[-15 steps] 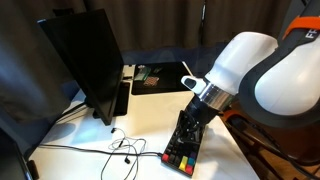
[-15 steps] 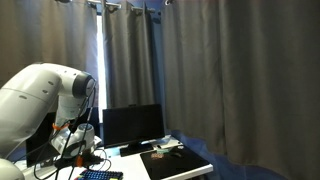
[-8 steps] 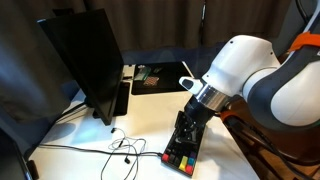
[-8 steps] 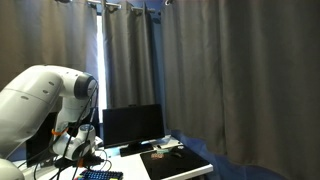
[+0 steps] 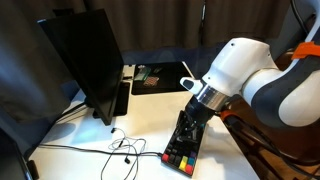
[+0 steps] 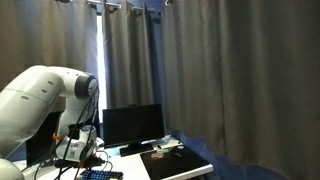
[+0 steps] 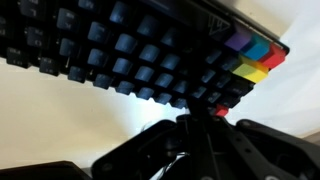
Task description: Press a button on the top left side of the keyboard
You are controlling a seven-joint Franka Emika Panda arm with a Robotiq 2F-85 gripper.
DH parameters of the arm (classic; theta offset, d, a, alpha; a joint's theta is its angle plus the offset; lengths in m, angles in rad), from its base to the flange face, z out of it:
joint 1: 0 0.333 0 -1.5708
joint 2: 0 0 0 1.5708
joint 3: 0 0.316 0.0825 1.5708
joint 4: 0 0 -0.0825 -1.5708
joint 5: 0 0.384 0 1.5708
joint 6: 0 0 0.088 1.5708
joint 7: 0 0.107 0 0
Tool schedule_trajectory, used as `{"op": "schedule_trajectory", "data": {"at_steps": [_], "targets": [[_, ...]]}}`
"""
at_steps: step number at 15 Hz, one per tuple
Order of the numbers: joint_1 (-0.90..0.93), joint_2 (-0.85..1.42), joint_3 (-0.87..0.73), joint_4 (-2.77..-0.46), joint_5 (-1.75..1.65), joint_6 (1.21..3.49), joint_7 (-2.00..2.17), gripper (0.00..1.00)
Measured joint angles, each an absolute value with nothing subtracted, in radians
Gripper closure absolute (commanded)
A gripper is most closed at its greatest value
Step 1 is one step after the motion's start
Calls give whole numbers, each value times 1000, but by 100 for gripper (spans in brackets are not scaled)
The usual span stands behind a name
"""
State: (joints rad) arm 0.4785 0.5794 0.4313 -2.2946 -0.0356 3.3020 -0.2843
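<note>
The keyboard (image 5: 186,143) lies near the front edge of the white table (image 5: 100,130), its coloured border keys toward the camera, well apart from the large black monitor (image 5: 88,60) that stands at the far side; a thin cable (image 5: 118,150) trails across the bare table between them. I have the arm (image 5: 250,75) bent over so that the tool (image 5: 192,118) hangs nose-down just above the dark keys, a posture that suits pressing rather than grasping, since a key needs only a short downward push. In the wrist view the keyboard (image 7: 140,55) fills the upper part of the picture with its red, yellow, blue and purple keys (image 7: 250,60) at one end, which tells me the tool (image 7: 195,135) is very close to the key field (whether it already touches a key I cannot tell). The fingertips appear drawn together into a single dark point there, so I judge the tool narrow and holding nothing, a sensible shape for striking one key alone. In an exterior view the keyboard (image 6: 100,175) is barely seen at the bottom edge, below the arm (image 6: 40,100). The remaining risk, as I judge it, is catching two neighbouring keys at once.
</note>
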Motion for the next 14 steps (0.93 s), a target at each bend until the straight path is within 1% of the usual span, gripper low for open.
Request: {"op": "schedule_trajectory", "data": {"at_steps": [14], "targets": [[477,596,431,-2294,-89,3301,-234,100]]}}
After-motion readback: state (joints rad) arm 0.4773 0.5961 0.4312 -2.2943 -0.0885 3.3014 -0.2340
